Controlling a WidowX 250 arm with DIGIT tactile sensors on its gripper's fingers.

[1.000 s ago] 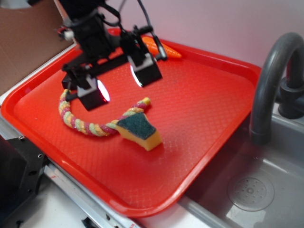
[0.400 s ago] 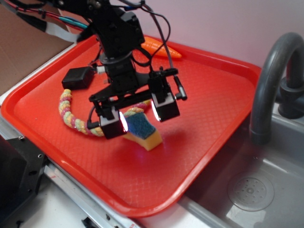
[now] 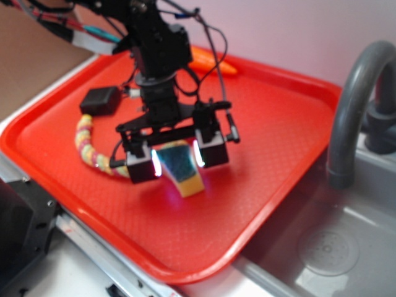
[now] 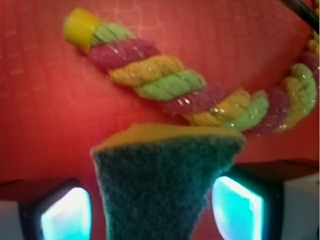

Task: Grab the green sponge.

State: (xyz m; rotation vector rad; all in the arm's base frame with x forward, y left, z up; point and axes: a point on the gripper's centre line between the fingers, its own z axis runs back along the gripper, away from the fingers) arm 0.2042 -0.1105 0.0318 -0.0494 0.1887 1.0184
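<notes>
- Tool (image 3: pixel 177 161) lowered over the green sponge (image 3: pixel 179 166); jaws spread, one pad (image 3: pixel 141 164) on each side of the sponge.
- Wrist view: gap visible between sponge (image 4: pixel 160 187) and left lit pad only; right pad against the sponge, tool released.
- Green sponge rests on the red tray (image 3: pixel 272 154), roughly mid-tray, slightly toward the tray's near edge; green face up, yellow foam below.
- Braided rope (image 3: pixel 90 145) lies just beyond the sponge, curving toward the tray's left edge; in wrist view rope (image 4: pixel 170 85) is near the sponge, contact unclear.
- Small black block (image 3: pixel 100 101) near the tray's far-left edge.
- Orange object (image 3: pixel 216 62) at the tray's far edge, partly hidden by the arm.
- Grey faucet (image 3: pixel 352 105) beside the tray's right edge.
</notes>
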